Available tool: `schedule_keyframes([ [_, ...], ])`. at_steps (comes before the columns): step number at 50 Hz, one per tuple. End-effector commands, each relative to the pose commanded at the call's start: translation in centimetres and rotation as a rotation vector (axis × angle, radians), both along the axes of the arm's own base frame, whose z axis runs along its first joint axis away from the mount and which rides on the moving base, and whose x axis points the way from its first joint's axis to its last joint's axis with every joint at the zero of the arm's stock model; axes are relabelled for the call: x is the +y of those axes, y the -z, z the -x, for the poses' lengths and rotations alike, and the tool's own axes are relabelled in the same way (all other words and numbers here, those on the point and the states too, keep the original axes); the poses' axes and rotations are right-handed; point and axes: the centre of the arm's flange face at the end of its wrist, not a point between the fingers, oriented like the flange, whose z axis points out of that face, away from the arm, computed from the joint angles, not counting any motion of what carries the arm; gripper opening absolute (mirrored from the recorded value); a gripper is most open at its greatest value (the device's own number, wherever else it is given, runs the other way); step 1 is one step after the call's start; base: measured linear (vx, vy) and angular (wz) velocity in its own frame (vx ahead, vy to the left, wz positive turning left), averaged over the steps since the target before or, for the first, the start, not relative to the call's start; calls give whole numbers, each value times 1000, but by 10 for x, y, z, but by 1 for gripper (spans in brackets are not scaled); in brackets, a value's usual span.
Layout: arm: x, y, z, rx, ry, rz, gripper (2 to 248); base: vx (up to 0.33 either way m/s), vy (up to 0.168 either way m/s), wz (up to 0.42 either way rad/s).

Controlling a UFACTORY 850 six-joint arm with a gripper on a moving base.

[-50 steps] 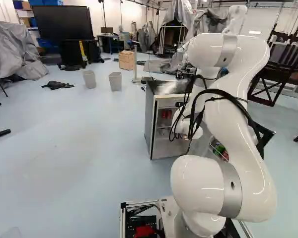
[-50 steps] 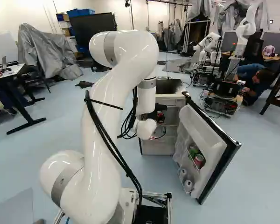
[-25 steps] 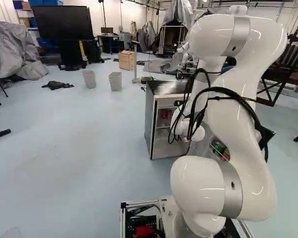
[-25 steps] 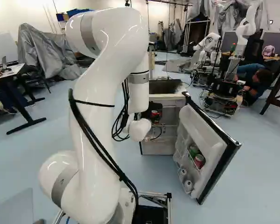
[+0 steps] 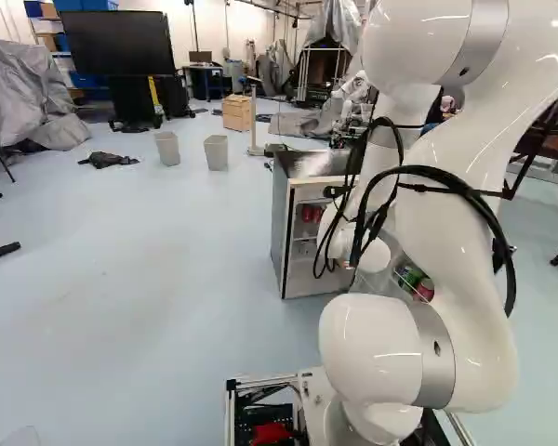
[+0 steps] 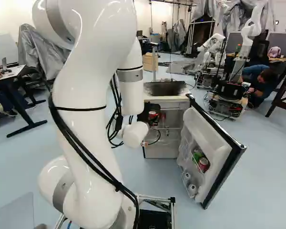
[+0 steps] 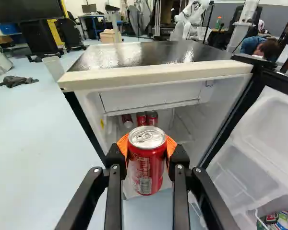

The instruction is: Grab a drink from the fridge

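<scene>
- Gripper (image 6: 152, 116): fingers parted by the width of one red can (image 7: 147, 165), clamped on it from two sides; orange pads (image 7: 123, 144) against the can's sides.
- Can held: upright, silver lid and pull tab uppermost, in front of the fridge (image 7: 158, 73) opening. Gap between can and fridge: cannot tell.
- Arm (image 5: 451, 223): white, bent, reaching forward to the fridge; black cables (image 5: 446, 177) loop alongside it.
- Fridge: door (image 6: 213, 138) swung wide, at the right of the right base view. Top dark and shiny, with a pale front edge.
- Fridge interior: white panel (image 7: 149, 96) across the upper part. Below and behind it, two red cans (image 7: 147, 119) side by side; a third can (image 7: 127, 121) beside them, tilted, its end towards the camera.
- Door racks: upper one bears a green can (image 6: 198, 154) and a red-sided can (image 6: 203, 164), next to each other. Lower one bears two pale items (image 6: 189, 183), kind unclear.
- Floor left of the fridge, left base view: two grey bins (image 5: 216, 153) standing apart, dark crumpled cloth (image 5: 108, 160) near them; wooden drawer unit (image 5: 236, 112) farther back.
- Another robot (image 6: 251, 31): beyond the door, right base view.
</scene>
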Motion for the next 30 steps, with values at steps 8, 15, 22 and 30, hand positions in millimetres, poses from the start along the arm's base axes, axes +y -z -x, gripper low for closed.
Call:
schedule_keyframes([
  [8, 2, -10, 3, -30, -1, 7, 97, 0, 0, 0],
  [15, 2, -17, 5, -52, -2, 13, 97, 0, 0, 0],
  [22, 2, -24, 6, -69, -2, 17, 97, 0, 0, 0],
  [30, 3, -32, 6, -88, -2, 23, 97, 0, 0, 0],
])
